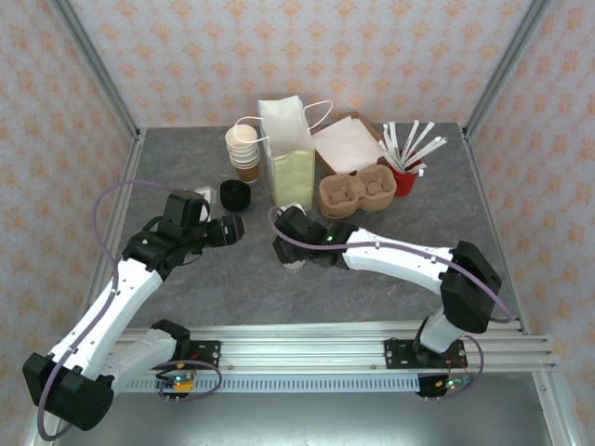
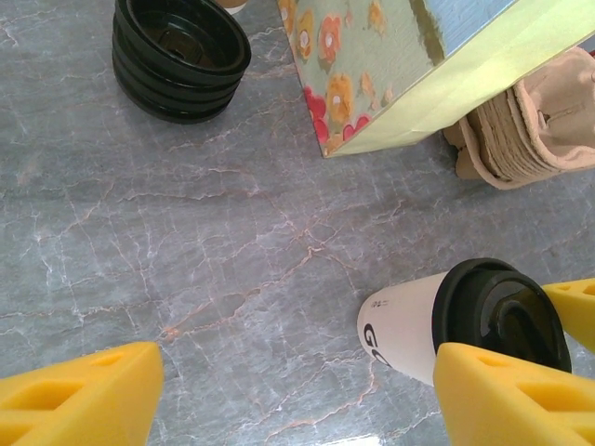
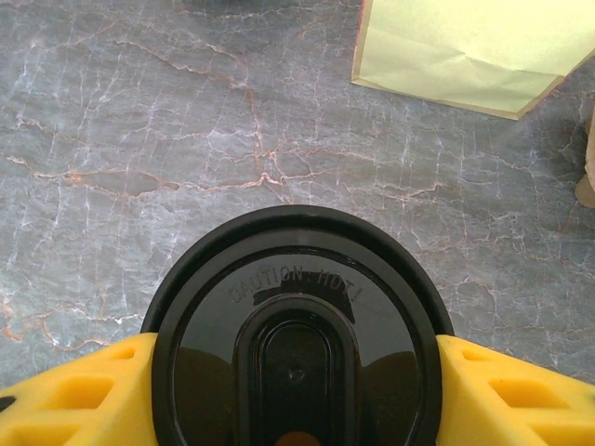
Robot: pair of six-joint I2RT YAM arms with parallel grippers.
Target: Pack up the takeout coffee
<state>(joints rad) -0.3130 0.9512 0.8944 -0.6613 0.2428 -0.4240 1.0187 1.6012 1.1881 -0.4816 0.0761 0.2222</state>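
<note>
Grasp stage of packing. The coffee cup [image 3: 297, 321], black lid on, sits on the near side of the paper bag [image 1: 289, 153], close to the bag's base but not touching it. The right gripper [image 3: 297, 372] pinches it, one yellow finger [image 3: 79, 395] at each side of the lid. Whether the cup's base has left the table cannot be told. The left gripper [image 2: 297, 372] hangs to the left of the bag and near the cup, fingers spread wide with nothing between them. A stack of loose lids [image 1: 234, 193] stands left of the bag and a cardboard cup carrier [image 1: 358, 192] right of it. The bag stands upright with its mouth open.

Judged next move: close the right fingers on the lid briefly, then open them, leaving the cup standing on the table. The bag is much taller than the cup, so a later lift into it must be generous, and the handles and thin walls could catch the fingers.
</note>
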